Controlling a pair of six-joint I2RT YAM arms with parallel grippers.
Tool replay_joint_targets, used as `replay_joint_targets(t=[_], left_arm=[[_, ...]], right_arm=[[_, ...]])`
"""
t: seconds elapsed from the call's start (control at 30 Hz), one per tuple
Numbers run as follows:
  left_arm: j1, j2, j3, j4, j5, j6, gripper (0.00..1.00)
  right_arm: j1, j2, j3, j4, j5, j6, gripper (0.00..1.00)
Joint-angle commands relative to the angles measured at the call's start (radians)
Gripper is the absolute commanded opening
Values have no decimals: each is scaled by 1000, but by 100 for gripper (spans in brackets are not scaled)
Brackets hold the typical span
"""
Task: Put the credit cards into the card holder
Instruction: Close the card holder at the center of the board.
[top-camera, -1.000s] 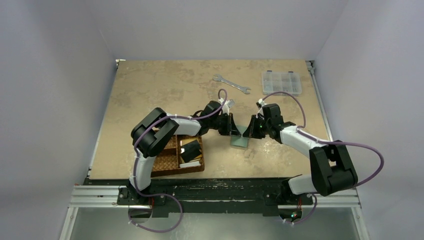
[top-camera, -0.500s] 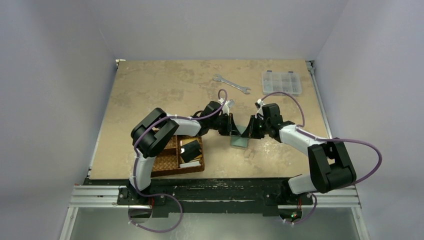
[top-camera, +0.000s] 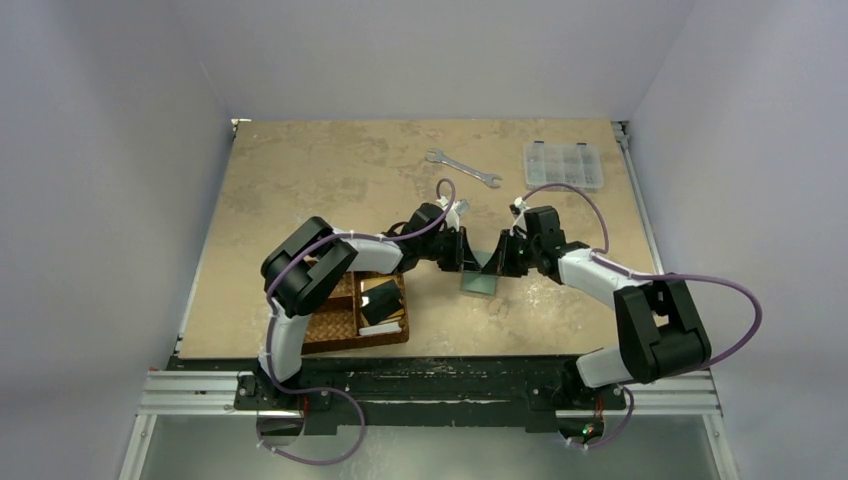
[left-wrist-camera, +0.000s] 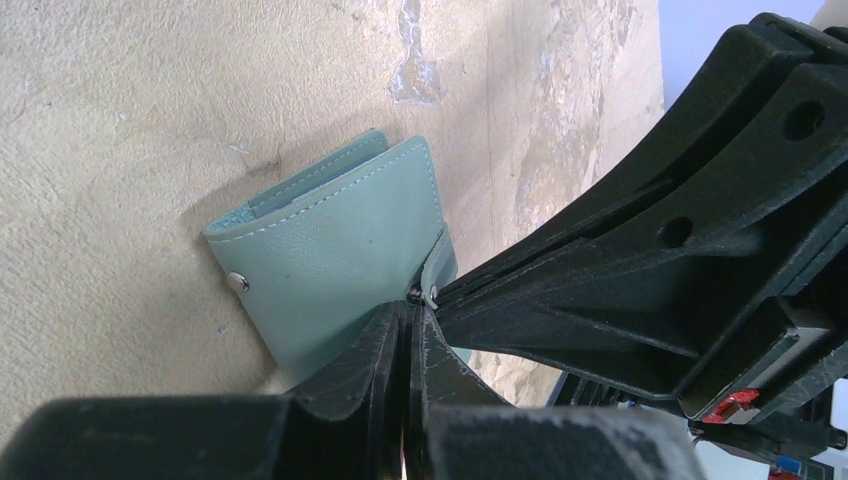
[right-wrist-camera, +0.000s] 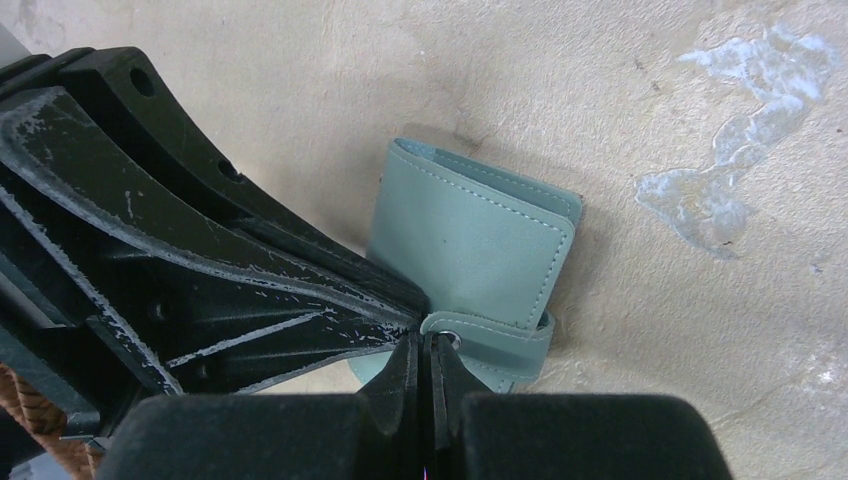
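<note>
**A:** Entry: where is the card holder (top-camera: 480, 281)?

**B:** It lies flat near the middle of the bench, a little toward the near edge and just right of the basket (top-camera: 335, 330). It is folded, with the snap stud (left-wrist-camera: 237, 282) showing bare on the cover. The strap (right-wrist-camera: 500, 340) is off the stud and lifted at its free end.

**A:** Grippers?

**B:** The left gripper (left-wrist-camera: 411, 318) has its jaws pressed together with the tips on the strap's end. The right gripper (right-wrist-camera: 426, 348) has the same posture, closed, its tips meeting the same tab from the opposite side. Both appear to pinch it, and the two sets of fingers touch or nearly touch there.

**A:** Cards?

**B:** The cards (top-camera: 380, 299) sit in the right compartment of the basket, by the near edge. None is in the card holder.

**A:** Step in hand?

**B:** Judged as opening the card holder, so it is early in the task. One gripper should keep the strap while the other shifts to pin the lower half flat on the bench. The cover can then swing back about the fold instead of dragging the whole thing along.

**A:** Risks?

**B:** Two grips on one small tab leave little purchase. A pull straight up would likely lift the holder off the bench without opening it. The pull should be slow and run along the arc of the cover.
</note>
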Motion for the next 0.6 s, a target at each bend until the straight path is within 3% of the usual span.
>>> replay_joint_targets(t=[0.0,0.57], left_arm=[[-8,3,-33,-71,-91,31,0],[-9,-10,-58,-68,-103,39,0]], right_arm=[[-1,28,28,39,-63,12,0],[-40,275,81,-38,36,59,0]])
